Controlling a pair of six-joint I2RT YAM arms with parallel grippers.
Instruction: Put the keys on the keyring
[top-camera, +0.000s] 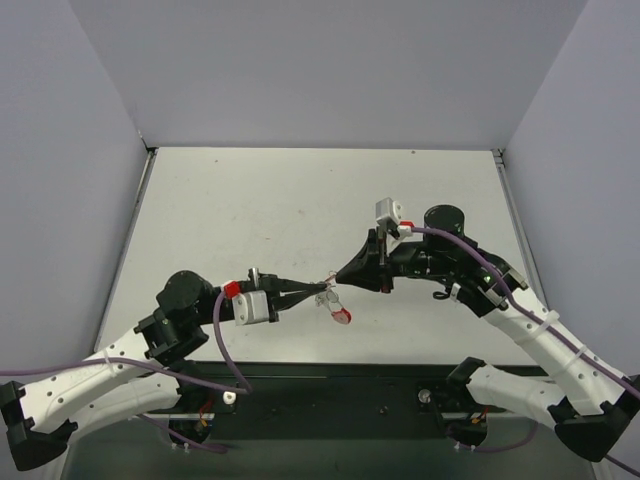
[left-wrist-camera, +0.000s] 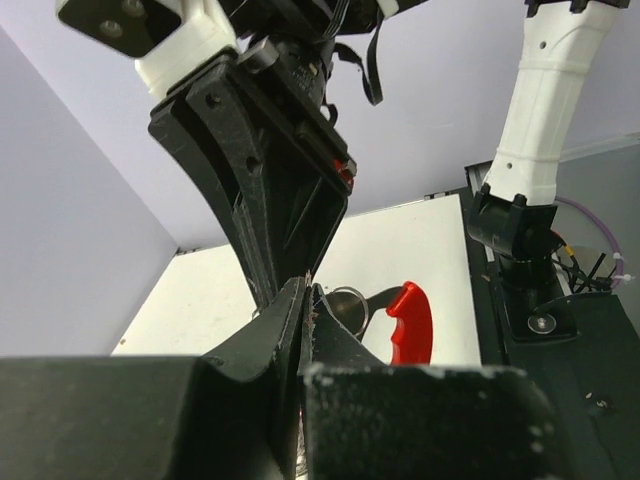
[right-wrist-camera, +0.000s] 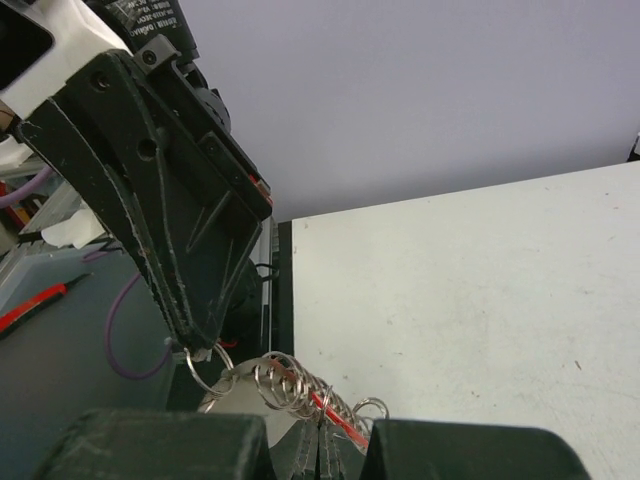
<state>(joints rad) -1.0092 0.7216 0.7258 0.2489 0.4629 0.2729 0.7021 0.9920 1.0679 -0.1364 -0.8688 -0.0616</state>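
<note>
My two grippers meet tip to tip above the near middle of the table. The right gripper is shut on the keyring, a coil of thin silver rings with a red strand through it. The left gripper is shut on a ring at the coil's other end; its fingers show in the right wrist view. A small key with a red head hangs just below the tips, next to a silver ring. Whether it is threaded on, I cannot tell.
The white table is walled by grey panels at the back and sides. A black strip with the arm mounts runs along the near edge. The right arm's white link and base stand close on the right in the left wrist view.
</note>
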